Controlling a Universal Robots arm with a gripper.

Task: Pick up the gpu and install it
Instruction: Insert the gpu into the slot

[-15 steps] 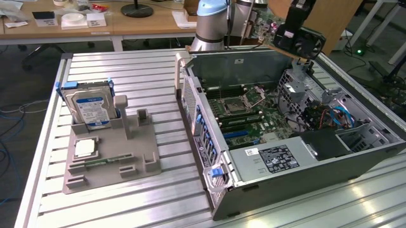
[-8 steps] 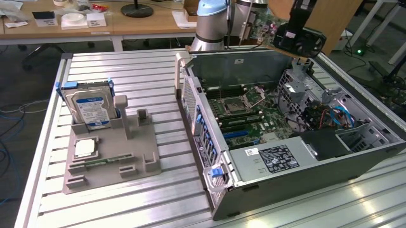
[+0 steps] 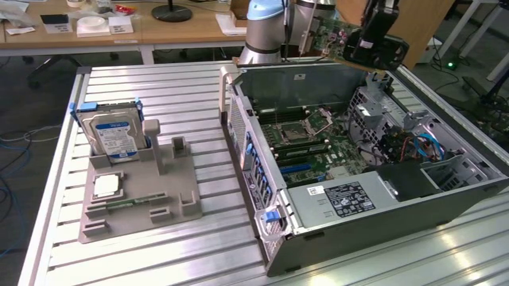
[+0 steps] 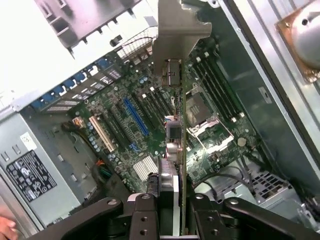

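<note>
1. The gpu (image 3: 322, 33) is up in the air, held on edge above the far end of the open case (image 3: 358, 226), well clear of the motherboard (image 3: 306, 140). In the wrist view it's seen edge-on, with its silvery bracket (image 4: 175, 35) at the end away from the fingers.
2. It's clamped by the gripper (image 4: 172, 220), jaws drawn in narrow with one finger on each face of the thin board.
3. The step in hand looks like the carry-over to the slot, with nothing seated yet.
4. To do it well, the card is best kept dead upright, with its long edge parallel to the expansion slots. Right now it seems to sit beside the line of the blue slot (image 4: 136, 117), nearer the CPU socket (image 4: 199, 107), so that offset should be taken out up high.
5. The bracket end should be matched to the case's back wall, and the blue cables (image 3: 425, 146) avoided.
6. The hard drive (image 3: 111, 134) in its grey holder (image 3: 143, 202), at the exterior view's left, is well apart and can be ignored.
</note>
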